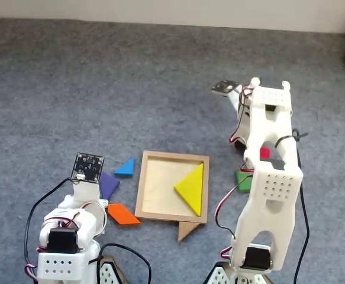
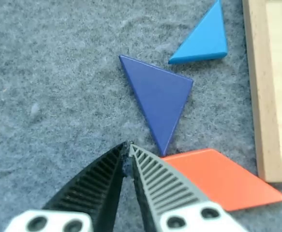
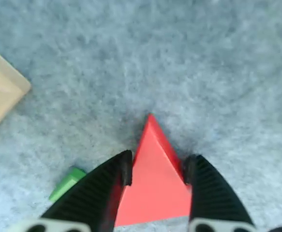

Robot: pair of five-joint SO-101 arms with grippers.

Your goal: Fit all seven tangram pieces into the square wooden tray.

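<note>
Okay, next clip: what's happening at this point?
Two arms are doing a tangram. The right gripper holds the red triangle, out on the carpet beside the wooden tray. The left gripper is shut and empty, tips by the dark blue triangle, near the light blue triangle and orange parallelogram. Only the yellow triangle lies in the tray; a green piece and a tan triangle lie outside.

Soft even light (faint shadows)

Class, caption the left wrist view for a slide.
Shut left hand near dark blue triangle, orange piece, light blue triangle and tray edge.
</note>
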